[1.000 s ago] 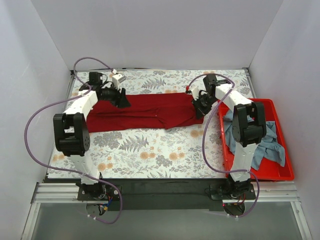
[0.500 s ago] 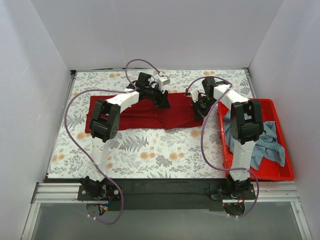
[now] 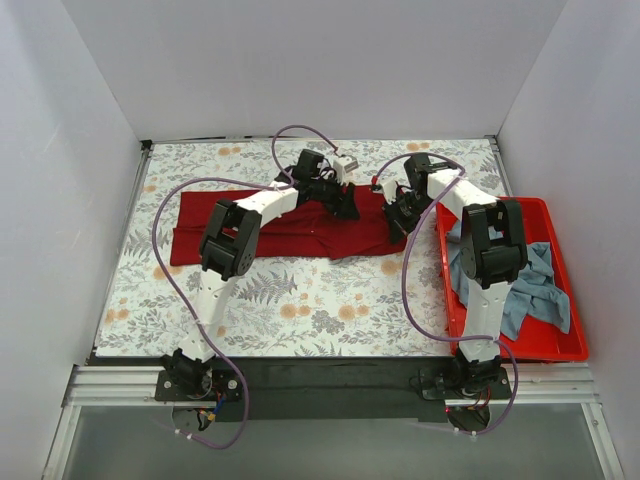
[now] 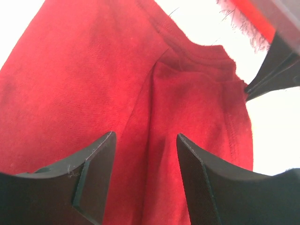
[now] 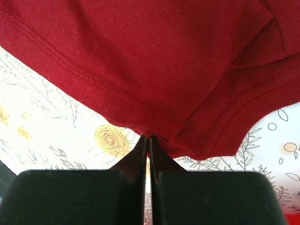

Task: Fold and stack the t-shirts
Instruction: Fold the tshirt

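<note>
Dark red t-shirt [image 3: 290, 238]: lies as a long, creased band across the far half of the table [image 3: 300, 310], running from 9 o'clock to about 2 o'clock of the table's middle.
Grey-blue t-shirt [image 3: 530, 290]: crumpled in the bright red bin [image 3: 520, 355] at 3 o'clock, on the table's right part and well apart from the red one.
Right gripper [image 5: 148, 139]: fingers pressed together on the hem at the dark red t-shirt's 3 o'clock end, with the cloth pinched between them.
Left gripper [image 4: 145, 140]: fingers apart, low over the red cloth by a seam, at 9 o'clock of the right gripper; nothing is caught between them.
Done so far: at most a lengthwise fold of the red shirt, judging by its narrow shape.
Left to do: crosswise folds into a compact packet, then lifting the grey-blue shirt out, folding it and stacking the two. This looks like an early stage.
</note>
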You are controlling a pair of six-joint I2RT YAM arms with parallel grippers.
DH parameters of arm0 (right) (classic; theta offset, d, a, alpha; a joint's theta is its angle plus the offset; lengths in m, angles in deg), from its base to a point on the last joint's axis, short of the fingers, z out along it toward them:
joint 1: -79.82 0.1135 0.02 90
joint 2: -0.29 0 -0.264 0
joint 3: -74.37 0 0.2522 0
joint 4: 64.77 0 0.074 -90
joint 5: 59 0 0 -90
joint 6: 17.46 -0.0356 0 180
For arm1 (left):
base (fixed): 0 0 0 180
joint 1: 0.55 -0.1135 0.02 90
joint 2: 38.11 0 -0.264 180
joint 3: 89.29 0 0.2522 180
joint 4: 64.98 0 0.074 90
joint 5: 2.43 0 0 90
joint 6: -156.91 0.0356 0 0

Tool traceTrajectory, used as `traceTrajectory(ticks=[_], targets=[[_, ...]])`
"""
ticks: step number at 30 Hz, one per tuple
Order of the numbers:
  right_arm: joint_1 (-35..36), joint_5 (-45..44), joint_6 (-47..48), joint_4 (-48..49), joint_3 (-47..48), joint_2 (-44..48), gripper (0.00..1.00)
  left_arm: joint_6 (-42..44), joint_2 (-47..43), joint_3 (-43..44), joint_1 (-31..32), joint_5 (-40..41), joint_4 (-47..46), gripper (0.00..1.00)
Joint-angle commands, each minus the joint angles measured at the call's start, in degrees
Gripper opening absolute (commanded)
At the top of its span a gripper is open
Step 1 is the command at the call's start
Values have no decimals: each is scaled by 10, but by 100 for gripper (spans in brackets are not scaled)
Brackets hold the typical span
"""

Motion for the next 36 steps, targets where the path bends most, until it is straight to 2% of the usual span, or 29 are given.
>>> traceTrajectory(ticks=[1, 26, 30, 35, 36], targets=[[-6, 14, -3, -10, 10, 7, 1, -21, -5, 23, 12, -6, -22, 52], [-16, 24, 2, -10, 0, 7, 1, -50, 23, 31, 29, -3, -30, 43], [-17, 24, 3, -10, -2, 7, 1, -49, 19, 35, 30, -11, -31, 30], [-18, 26, 3, -10, -5, 8, 1, -50, 3, 33, 32, -15, -43, 0], [-18, 25, 2, -10, -5, 8, 1, -50, 0, 31, 32, -14, -47, 0]])
